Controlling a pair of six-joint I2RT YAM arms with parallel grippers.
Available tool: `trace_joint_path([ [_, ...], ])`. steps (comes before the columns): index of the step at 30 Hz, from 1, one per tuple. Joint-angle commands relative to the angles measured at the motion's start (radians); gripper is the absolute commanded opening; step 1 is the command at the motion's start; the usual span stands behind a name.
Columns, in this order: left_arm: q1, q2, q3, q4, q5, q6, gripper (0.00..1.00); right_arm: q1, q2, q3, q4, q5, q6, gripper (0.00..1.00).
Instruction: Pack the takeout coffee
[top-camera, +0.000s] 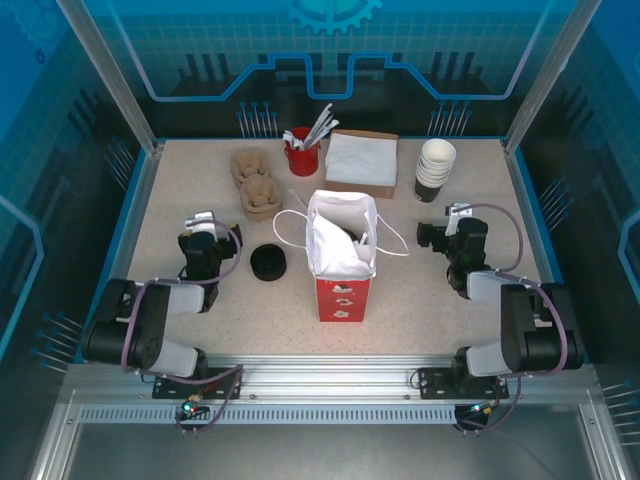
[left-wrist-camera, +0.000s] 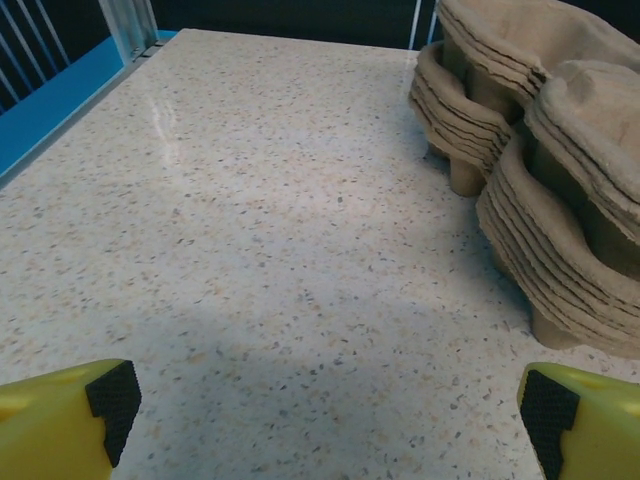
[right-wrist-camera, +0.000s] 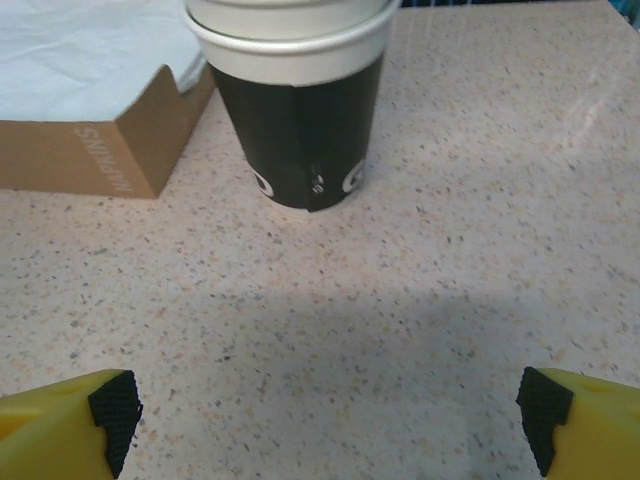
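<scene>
A red and white paper bag (top-camera: 342, 255) stands open in the middle of the table, lined with white paper. Deep in its mouth lies a dark shape (top-camera: 354, 240); I cannot tell whether it is the takeout coffee. My left gripper (top-camera: 203, 232) hovers low over the table left of the bag, and in the left wrist view it (left-wrist-camera: 330, 400) is open over bare tabletop. To the right of the bag my right gripper (top-camera: 447, 232) points at a stack of lidless cups (right-wrist-camera: 300, 110). Its jaws (right-wrist-camera: 330, 405) stand open with nothing between them.
Stacked pulp cup carriers (top-camera: 255, 182) (left-wrist-camera: 540, 150) sit ahead of the left gripper. A round black lid-like object lies left of the bag. At the back stand a red cup of stirrers (top-camera: 302, 155), a napkin box (top-camera: 361, 162) (right-wrist-camera: 90, 150) and the cup stack (top-camera: 435, 170).
</scene>
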Motion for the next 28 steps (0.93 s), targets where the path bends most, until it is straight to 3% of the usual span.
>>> trace_joint_path([
  [1, 0.011, 0.036, 0.019, 0.11, 0.065, 0.022, 0.99, 0.026, 0.031, -0.017, 0.127, -0.03, -0.055, 1.0],
  [4, 0.013, 0.087, 0.03, 0.133, 0.069, 0.022, 0.99, 0.04, 0.086, -0.048, 0.228, -0.029, -0.075, 1.0],
  [28, 0.014, 0.091, 0.051, 0.099, 0.079, 0.029, 0.99, 0.064, 0.089, -0.018, 0.173, -0.002, -0.093, 1.0],
])
